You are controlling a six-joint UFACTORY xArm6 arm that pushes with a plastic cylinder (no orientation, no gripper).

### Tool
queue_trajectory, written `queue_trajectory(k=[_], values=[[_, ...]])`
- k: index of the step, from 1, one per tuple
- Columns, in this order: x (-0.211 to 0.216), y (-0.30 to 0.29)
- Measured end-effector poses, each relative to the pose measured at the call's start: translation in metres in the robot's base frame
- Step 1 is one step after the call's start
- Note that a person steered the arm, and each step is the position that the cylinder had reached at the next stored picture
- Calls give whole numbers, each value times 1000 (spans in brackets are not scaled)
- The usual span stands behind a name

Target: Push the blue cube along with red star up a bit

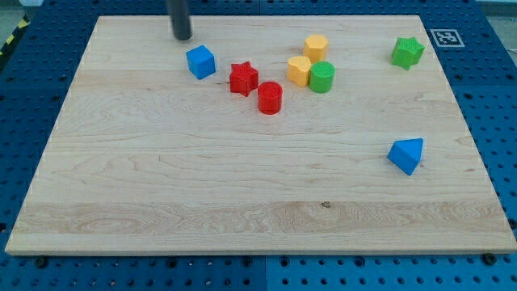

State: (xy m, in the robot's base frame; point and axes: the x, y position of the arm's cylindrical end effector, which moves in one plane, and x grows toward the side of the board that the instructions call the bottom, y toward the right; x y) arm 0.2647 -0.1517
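You are looking at the blue cube (201,61) sitting in the far left part of the wooden board (242,186), with the red star (243,78) lying just to its right and slightly nearer, a thin strip of wood showing between them. My tip (183,37) is resting on the board just beyond the cube, a little to its left, apart from it and touching no block. The rod is running up out of the picture, so you are seeing only its lower stretch; it is a plain rod end with nothing that opens, closes or clamps.

A red cylinder (270,98) is standing just right of the star and nearer, very close to it; whether the two are touching is hard to make out. Further right, three blocks are clustering: a yellow block (316,47) at the far side, a second yellow block (299,70) nearer, and a green cylinder (321,77) pressing against the second one's right side. The exact shapes of the yellow pair are hard to tell. A green star (408,52) is sitting alone near the far right corner, and a blue block (405,154), wedge-like, is lying well apart on the right.

You are counting eight blocks: two blue, two red, two yellow, two green.
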Motion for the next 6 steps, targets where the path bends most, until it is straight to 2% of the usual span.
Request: queue_trajectory(k=[1,2,3,4,5,6], values=[[56,79],[69,166],[47,93],[84,24],[135,57],[129,128]])
